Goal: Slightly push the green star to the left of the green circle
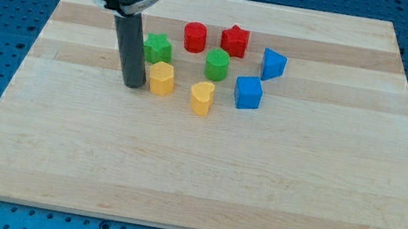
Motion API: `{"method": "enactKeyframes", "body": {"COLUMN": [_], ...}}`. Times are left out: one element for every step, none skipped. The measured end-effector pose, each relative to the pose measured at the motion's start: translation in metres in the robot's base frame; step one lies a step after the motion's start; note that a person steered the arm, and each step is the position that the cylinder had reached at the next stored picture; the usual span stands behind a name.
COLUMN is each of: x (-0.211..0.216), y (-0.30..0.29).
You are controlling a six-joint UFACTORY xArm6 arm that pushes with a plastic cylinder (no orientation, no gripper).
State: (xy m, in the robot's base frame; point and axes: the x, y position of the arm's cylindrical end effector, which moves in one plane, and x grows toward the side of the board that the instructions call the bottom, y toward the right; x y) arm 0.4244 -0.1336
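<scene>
The green star (158, 47) sits on the wooden board, left of the green circle (217, 64). My tip (134, 85) rests on the board just below and left of the green star, and right beside the left side of a yellow block (161, 78). The rod's lower shaft hides a sliver of the star's left edge. A gap of bare board separates the star from the green circle.
A red circle (195, 36) and a red star (235, 40) lie above the green circle. A yellow heart-like block (202, 96) lies below it. A blue cube (248, 93) and a blue wedge-like block (272, 64) lie to its right. The board (200, 181) lies on a blue perforated table.
</scene>
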Motion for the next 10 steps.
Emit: {"method": "enactKeyframes", "body": {"x": [-0.01,-0.036,-0.061,-0.075,-0.097,-0.114,-0.111,-0.1,-0.094,-0.094], "y": [-0.02,-0.027,-0.027,-0.027,-0.027,-0.026,-0.025,-0.014,0.008,0.015]}}
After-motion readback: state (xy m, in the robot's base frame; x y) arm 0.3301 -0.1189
